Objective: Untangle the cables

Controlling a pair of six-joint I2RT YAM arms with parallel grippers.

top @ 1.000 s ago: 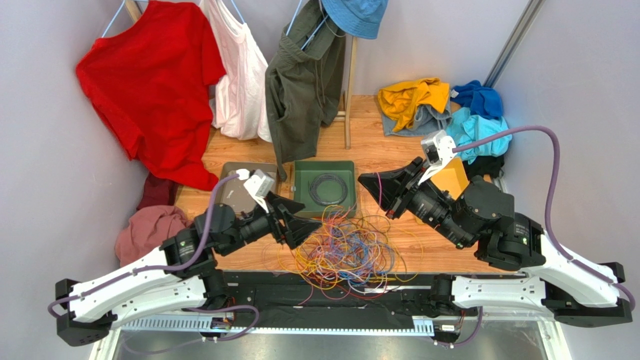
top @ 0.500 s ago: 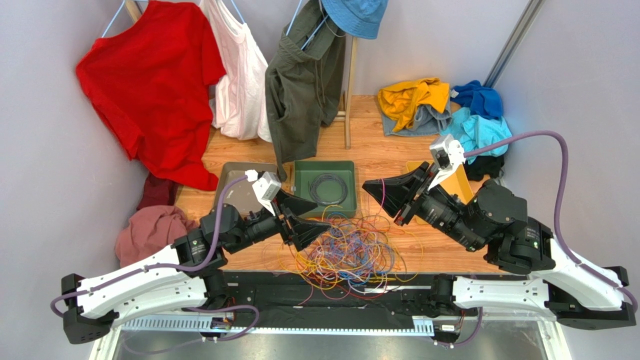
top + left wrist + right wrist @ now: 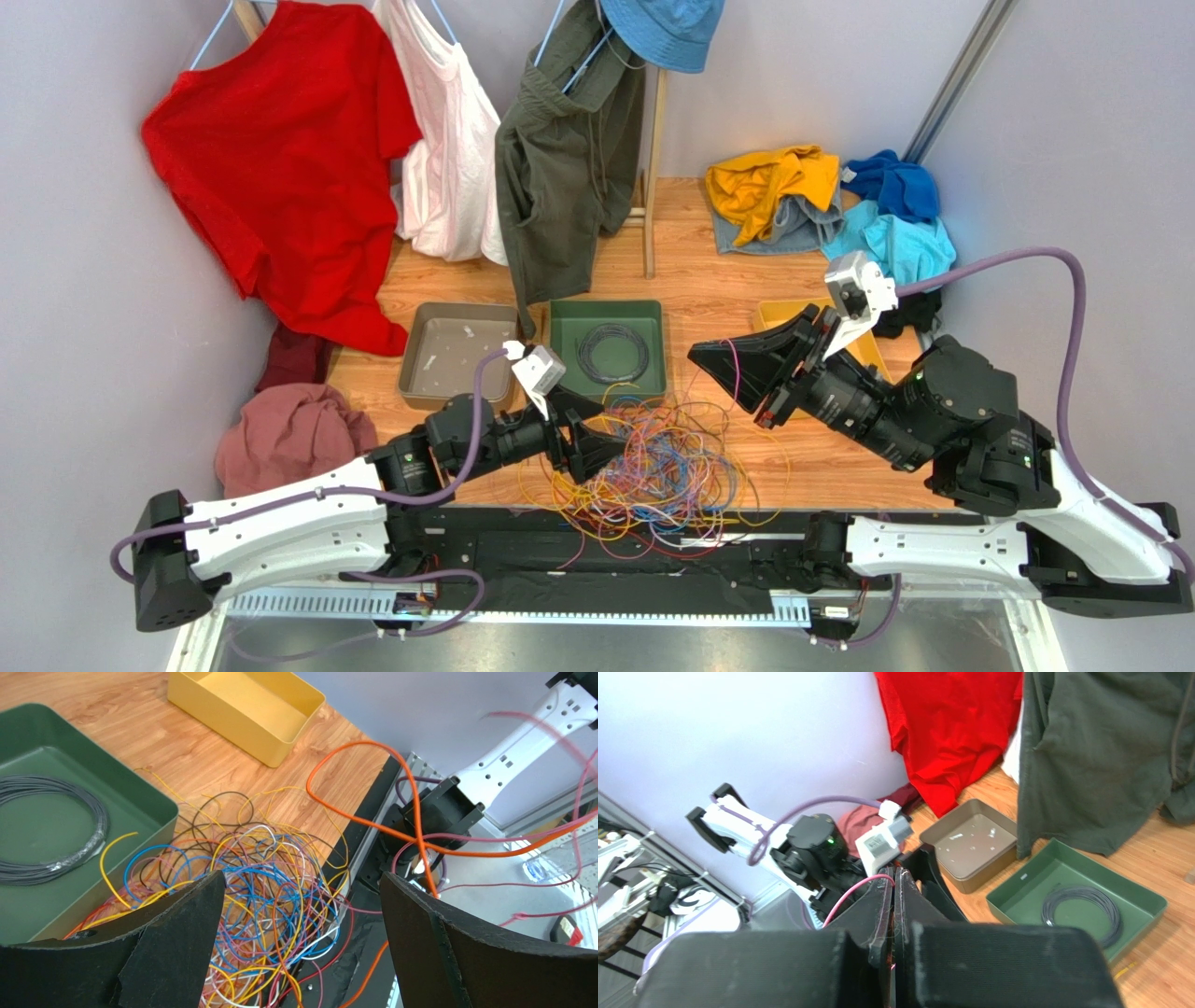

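The cables (image 3: 648,469) lie as a tangle of yellow, blue, orange, purple and white wires at the table's near edge. My left gripper (image 3: 596,455) hangs open at the tangle's left side. In the left wrist view the cables (image 3: 260,882) show between and beyond the spread jaws of that gripper (image 3: 302,877), which hold nothing. An orange cable (image 3: 414,812) loops up off the table's edge. My right gripper (image 3: 697,359) is raised above the tangle's right side. It (image 3: 894,873) is shut on a thin pink cable (image 3: 850,892) that arcs away from its tips.
A green tray (image 3: 606,305) holds a coiled grey cable (image 3: 613,353) just behind the tangle. A brown tray (image 3: 449,361) stands to its left, and a yellow bin (image 3: 246,707) to its right. Clothes hang at the back and lie heaped at both sides.
My left arm has reached forward and to the right, bringing its open gripper down to the tangle. The right gripper has drifted slightly right, still shut on the pink cable.
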